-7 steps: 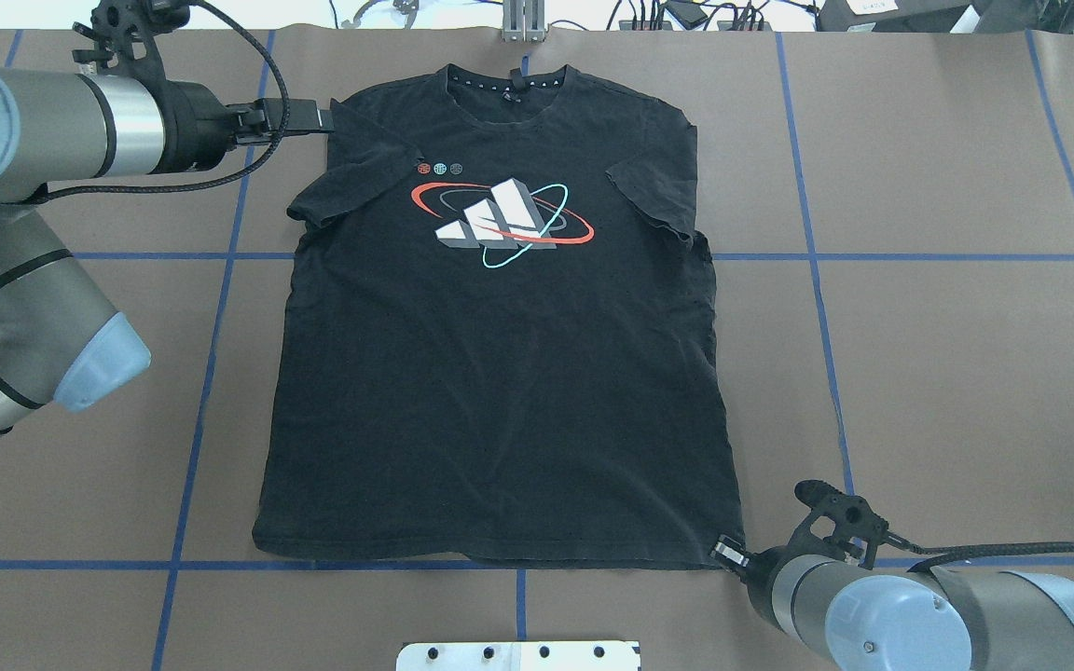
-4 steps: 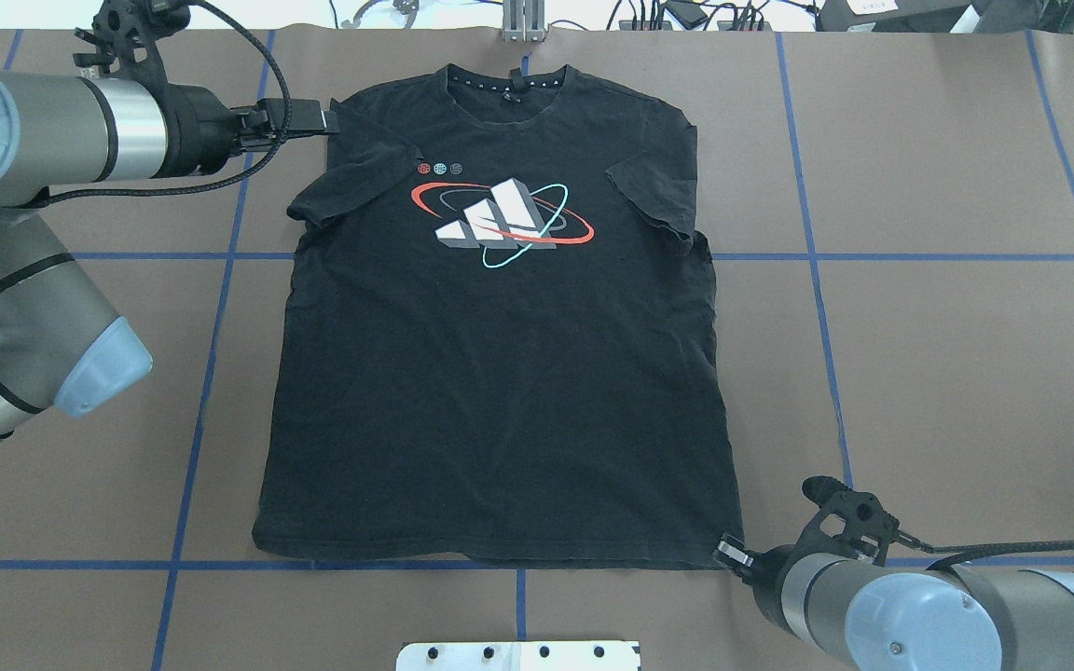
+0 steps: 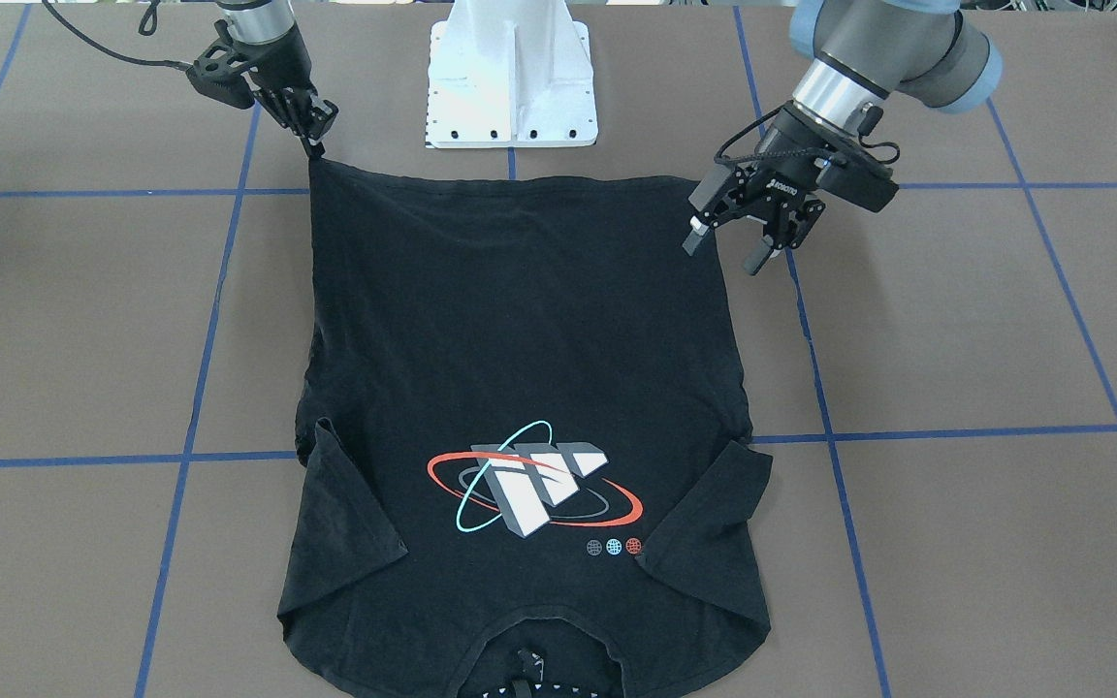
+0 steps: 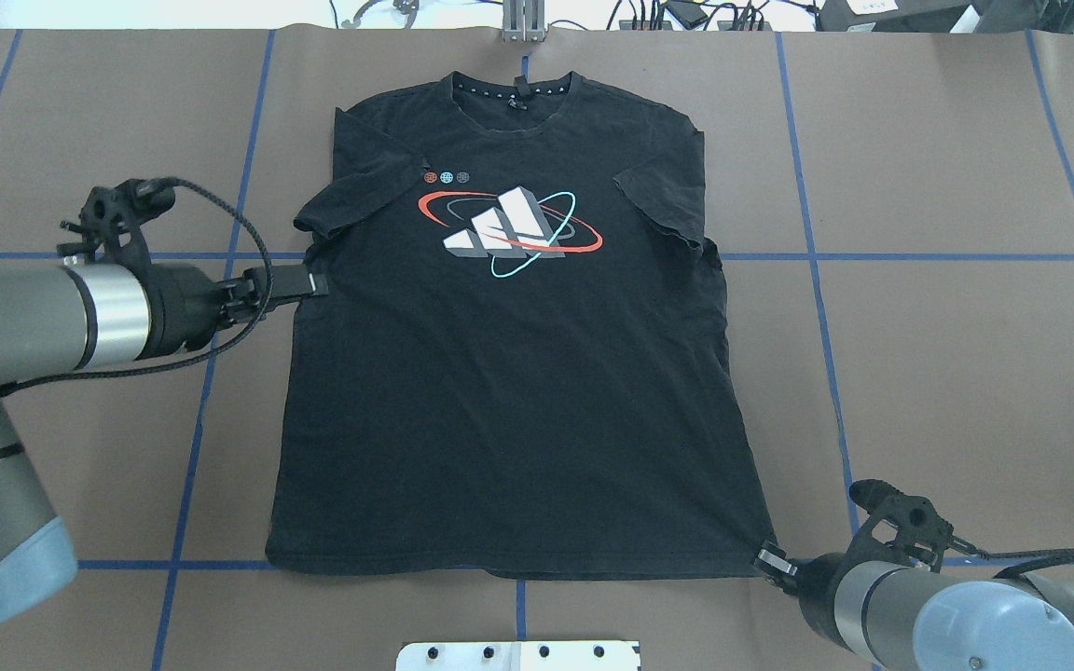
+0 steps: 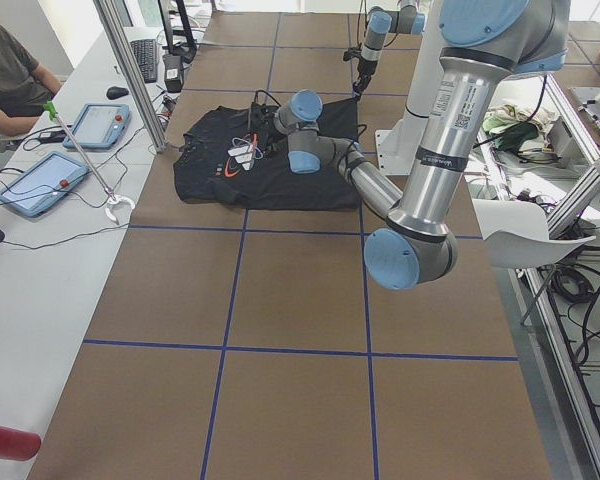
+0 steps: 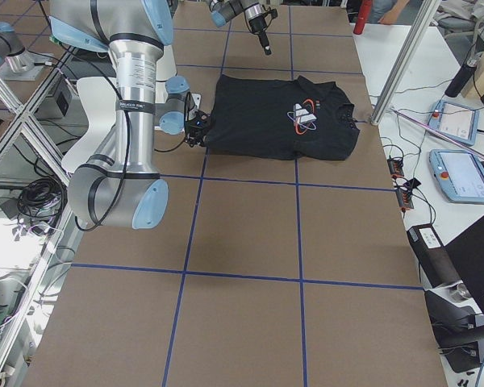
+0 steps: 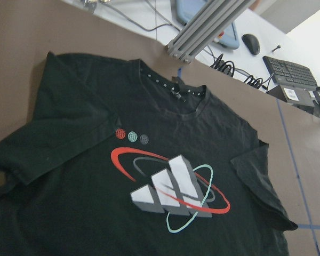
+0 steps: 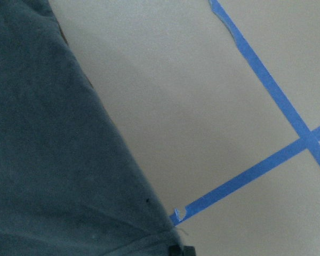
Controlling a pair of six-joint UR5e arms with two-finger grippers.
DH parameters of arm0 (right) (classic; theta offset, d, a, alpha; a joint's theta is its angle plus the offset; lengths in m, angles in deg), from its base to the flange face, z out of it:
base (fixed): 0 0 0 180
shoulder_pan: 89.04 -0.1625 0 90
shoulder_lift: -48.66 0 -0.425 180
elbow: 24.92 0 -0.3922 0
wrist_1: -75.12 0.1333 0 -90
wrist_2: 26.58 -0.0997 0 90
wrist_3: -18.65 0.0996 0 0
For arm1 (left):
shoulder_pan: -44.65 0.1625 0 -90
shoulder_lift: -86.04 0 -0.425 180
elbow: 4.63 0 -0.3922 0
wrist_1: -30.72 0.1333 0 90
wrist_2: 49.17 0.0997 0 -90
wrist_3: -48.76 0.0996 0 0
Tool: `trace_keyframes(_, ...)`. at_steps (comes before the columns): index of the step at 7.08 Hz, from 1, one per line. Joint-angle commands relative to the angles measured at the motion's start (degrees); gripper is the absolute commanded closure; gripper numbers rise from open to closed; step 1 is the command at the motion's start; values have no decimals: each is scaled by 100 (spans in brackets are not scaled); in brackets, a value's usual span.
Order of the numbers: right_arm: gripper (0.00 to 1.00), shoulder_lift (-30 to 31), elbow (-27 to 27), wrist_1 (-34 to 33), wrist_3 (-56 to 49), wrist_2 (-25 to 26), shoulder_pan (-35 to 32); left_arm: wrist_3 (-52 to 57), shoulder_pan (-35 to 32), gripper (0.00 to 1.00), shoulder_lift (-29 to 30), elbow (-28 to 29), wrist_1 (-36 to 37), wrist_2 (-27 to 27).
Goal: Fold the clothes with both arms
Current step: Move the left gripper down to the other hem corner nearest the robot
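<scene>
Brown table (image 3: 956, 320) with blue tape lines (image 3: 212, 320), seen from the front: the black T-shirt (image 3: 520, 320) lies flat, graphic up, collar away from the robot. The right gripper (image 3: 314, 136) pinches one hem corner (image 3: 318, 165). The left gripper (image 3: 723, 250) hangs with its fingers spread over the opposite side edge. From overhead, the left gripper is at the shirt's edge just below a sleeve (image 4: 351, 186). The left wrist view shows the chest graphic (image 7: 170, 192). The right wrist view shows the hem beside the tape.
</scene>
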Motion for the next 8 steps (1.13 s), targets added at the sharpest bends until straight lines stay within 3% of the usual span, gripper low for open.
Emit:
trace_keyframes(1,100,157,91,-5,6,-4,194,-589,1199,1,-822,-242,-14,819)
trace_keyframes(2,100,183,91,-13,15,-4,221,-1000,1823,3,-1007,-233,-58,1233)
trace_keyframes(4,100,166,117,-22,24,13,352,-1476,2512,9,-1088,-233,-58,1552)
trace_keyframes(8,100,175,117,-31,24,22,353,-1856,3051,29,-1114,-172,-23,1852)
